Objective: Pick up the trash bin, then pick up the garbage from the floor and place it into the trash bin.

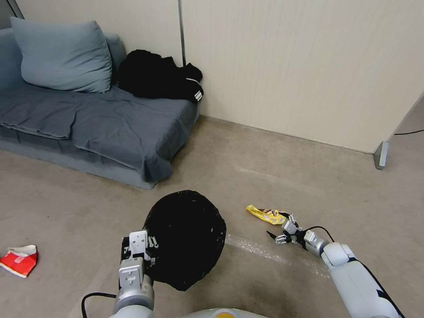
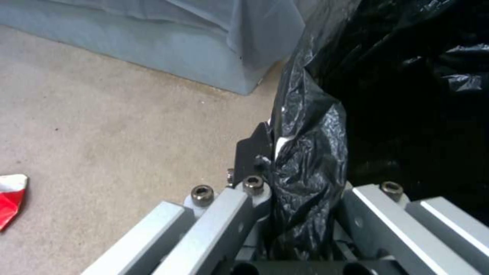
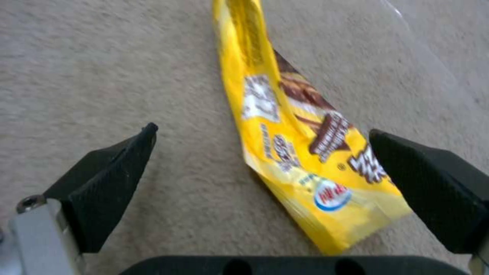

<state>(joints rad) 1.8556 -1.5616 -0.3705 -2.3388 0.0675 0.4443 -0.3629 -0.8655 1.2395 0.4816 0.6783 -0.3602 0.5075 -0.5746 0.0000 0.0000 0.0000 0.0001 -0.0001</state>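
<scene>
Trash bin point(image 1: 187, 238) hangs pinched in your left claw point(image 1: 140, 247); your right claw point(image 3: 262, 183) gapes around the yellow wrapper point(image 3: 300, 152).

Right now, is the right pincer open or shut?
Open. The right pincer has its two black pads wide apart, with the yellow wrapper flat on the floor between them, not yet gripped.

Yellow snack wrapper point(image 3: 300, 152), floor, right of centre: printed brown and white lettering, blurred, not legible; a round blue-rimmed logo with red letters near its lower end, also unreadable. No other legible text, numbers or signs.
</scene>
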